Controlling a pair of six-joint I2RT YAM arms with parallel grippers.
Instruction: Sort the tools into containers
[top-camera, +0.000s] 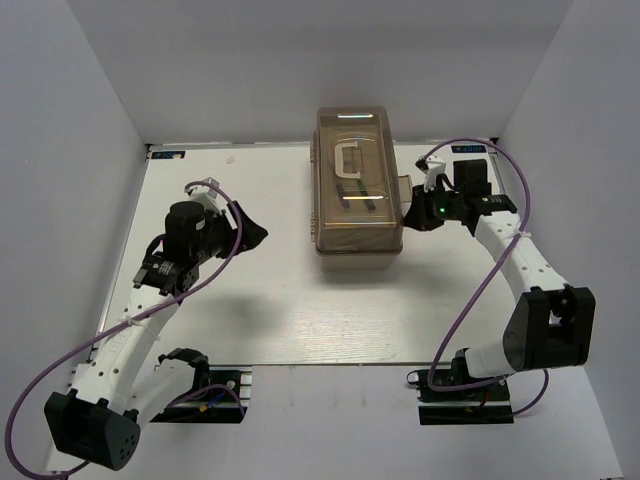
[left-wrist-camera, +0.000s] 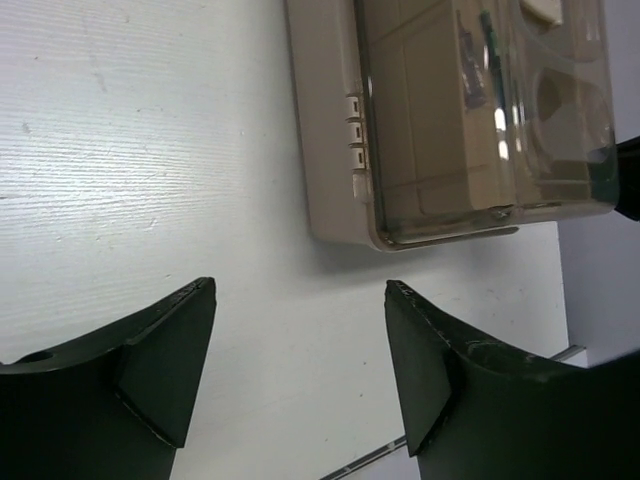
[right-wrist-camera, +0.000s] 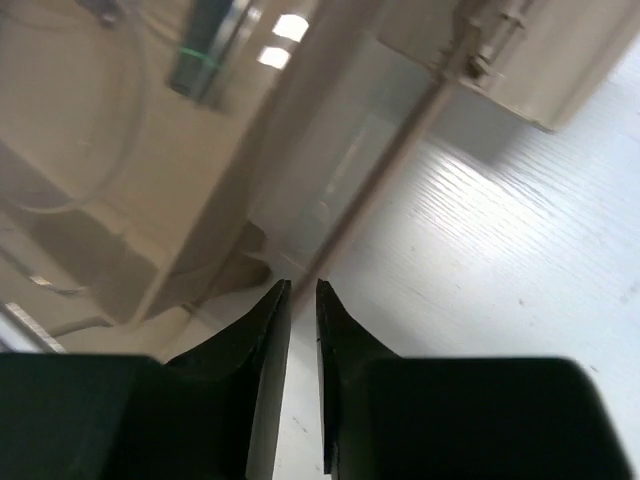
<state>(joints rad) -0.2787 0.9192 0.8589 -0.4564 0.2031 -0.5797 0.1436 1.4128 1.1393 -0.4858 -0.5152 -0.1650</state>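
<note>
Your toolbox (top-camera: 355, 190) sits shut in the middle of the table (top-camera: 300, 320), its long axis running 12 to 6 in the top view, with the white handle (top-camera: 352, 160) lying flat on the brown lid (left-wrist-camera: 480, 120). No tools lie loose on the table. Through the lid you can make out a dark, green-tinged tool (left-wrist-camera: 487, 40), so sorting looks close to done.

Your right gripper (top-camera: 415, 215) is the nearer one. It sits at the box's 3 o'clock side, tight against the right wall. In its wrist view the jaws (right-wrist-camera: 302, 285) are nearly closed, with only a thin slit between them and nothing visibly held. The lid's edge runs from 1 o'clock straight down to the tips, but you cannot tell whether they touch it.

Your left gripper (top-camera: 250, 232) hangs at the box's 9 o'clock side, well apart from it. Its jaws (left-wrist-camera: 300, 290) are spread wide and empty, and the box's near corner lies at 1 o'clock from them.

If anything at the box still needs work, the right arm probably has the shorter reach.
</note>
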